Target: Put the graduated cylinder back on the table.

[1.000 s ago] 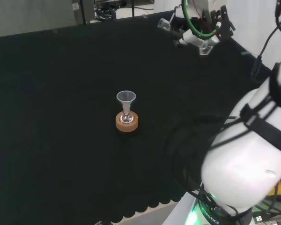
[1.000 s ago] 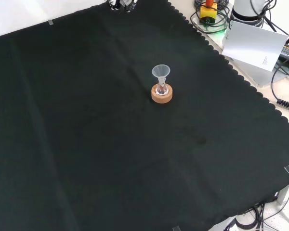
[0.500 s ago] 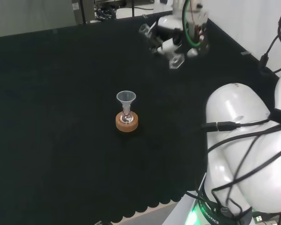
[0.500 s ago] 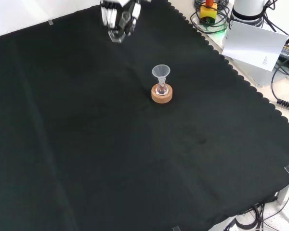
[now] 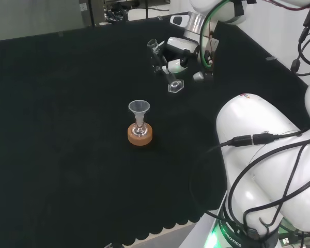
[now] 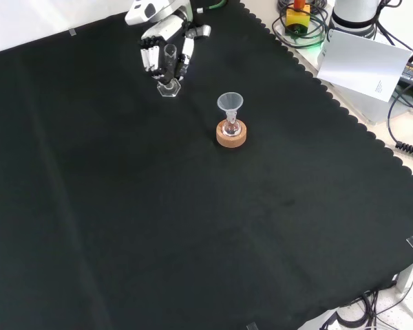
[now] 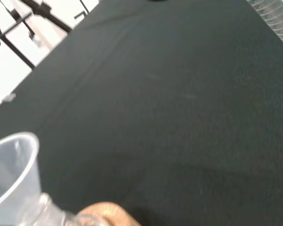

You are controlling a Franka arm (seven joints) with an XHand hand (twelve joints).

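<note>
Front view: the hand curls round a tilted graduated cylinder; no writing is legible.

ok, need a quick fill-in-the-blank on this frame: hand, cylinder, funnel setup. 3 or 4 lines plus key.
1. The black and white hand is shut on the clear graduated ____.
2. The clear plastic funnel sits in a small flask on a ____ ring stand.
3. The black cloth covers the ____.
4. In the front view, the cylinder's hexagonal base lies to the ____ of the funnel.

Missing words: cylinder; cork; bench; left
</note>
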